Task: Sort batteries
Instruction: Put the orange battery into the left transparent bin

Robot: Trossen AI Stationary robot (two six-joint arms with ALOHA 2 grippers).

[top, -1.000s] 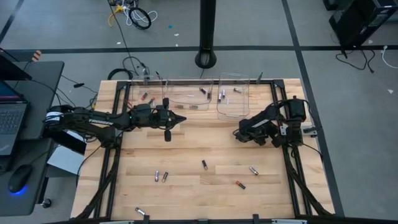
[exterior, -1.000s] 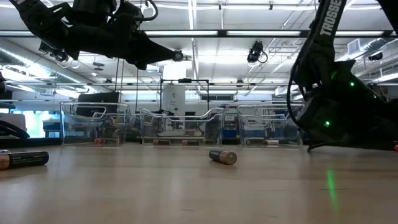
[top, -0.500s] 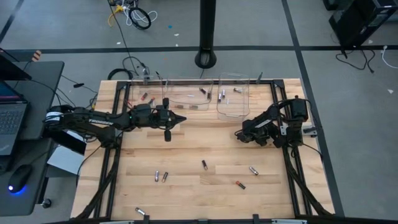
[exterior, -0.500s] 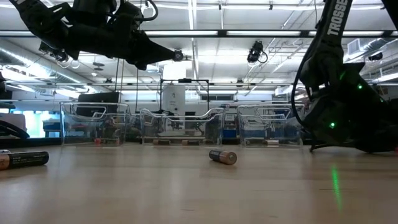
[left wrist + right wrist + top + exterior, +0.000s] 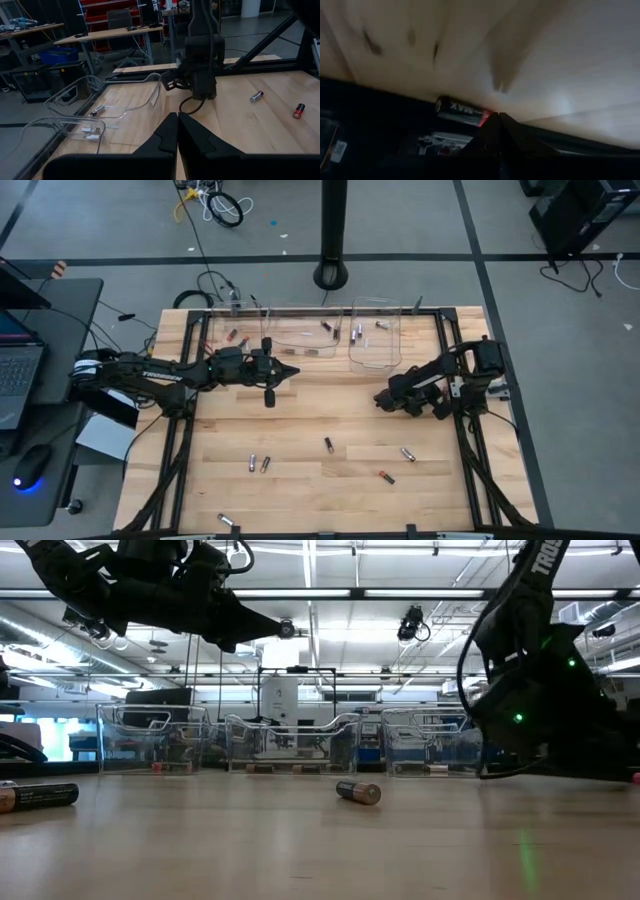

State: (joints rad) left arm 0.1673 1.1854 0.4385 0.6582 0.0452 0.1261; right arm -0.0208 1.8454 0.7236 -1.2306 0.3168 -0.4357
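Observation:
Loose batteries lie on the wooden table: a pair [image 5: 258, 464], a dark one [image 5: 328, 445], a silver one [image 5: 408, 453], a red-ended one [image 5: 385, 476] and one by the near edge [image 5: 225, 520]. My left gripper [image 5: 293, 372] hovers shut and empty in front of the bins, pointing toward the table's right. My right gripper [image 5: 380, 399] sits low over the table's right half, shut. In its wrist view a black battery with a red end [image 5: 462, 111] lies right beside the fingertips [image 5: 497, 117]. My right gripper has its shut fingertips at the red end [image 5: 484, 119] of the black battery, which lies crosswise to the fingers. One finger covers that end, so I cannot tell whether they touch it.
Three clear plastic bins [image 5: 235, 335], [image 5: 300, 338], [image 5: 372, 345] stand along the far edge, each with a few batteries inside. A black frame [image 5: 478, 470] borders the table. Bare wood lies in the middle between the arms.
My right gripper has crept slightly toward the table's middle while its arm's upper part has swung toward the table's right edge. The left arm has kept still.

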